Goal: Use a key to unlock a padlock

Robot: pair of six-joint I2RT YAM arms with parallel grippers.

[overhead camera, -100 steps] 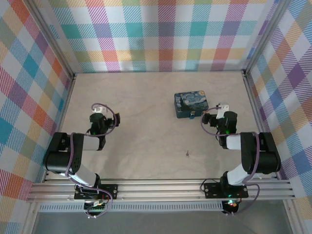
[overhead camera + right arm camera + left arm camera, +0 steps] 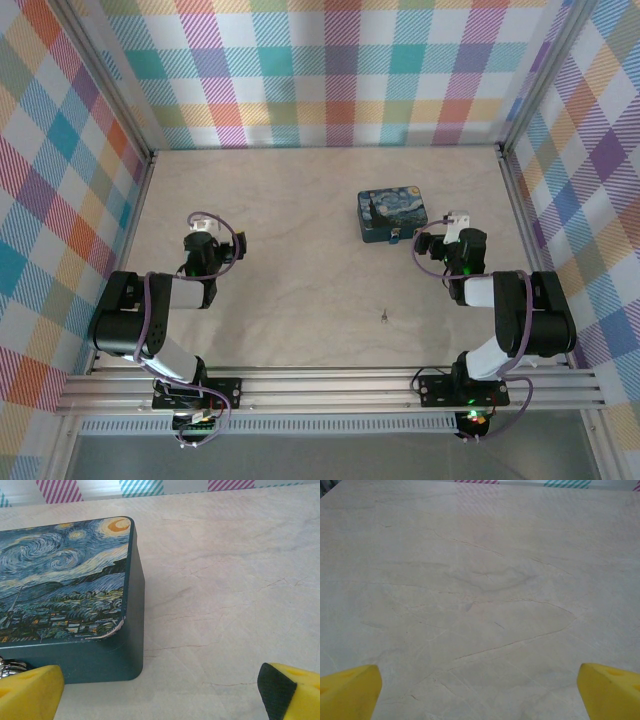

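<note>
Overhead, the left gripper [image 2: 203, 232] hovers over bare tabletop on the left side of the work area, its yellow fingertips [image 2: 350, 692] spread wide at the two lower corners of its wrist view, with nothing between them but pale, veined surface. Across the table [image 2: 300, 260], the right gripper [image 2: 160, 692] is likewise spread wide and holds nothing, one yellow pad low at each edge of its own camera's view. Just ahead and to the left of that gripper stands a dark-blue box [image 2: 65, 605] with a swirling night-sky print on its lid, lid up, its rounded near-right corner facing the camera. The padlock [image 2: 397, 237], a tiny grey-blue piece, hangs at the middle of the near side of the box, just beside the right gripper; in the right wrist view a glint of silvery metal shows at the box's foot, right above the left-hand pad. The key [image 2: 385, 316], a dark speck, lies alone on the open table, nearer the arm bases than the box and well apart from both grippers. Purple cables [image 2: 430, 255] loop along each arm, and bright plaid walls [image 2: 330, 70] enclose the table on three sides.
</note>
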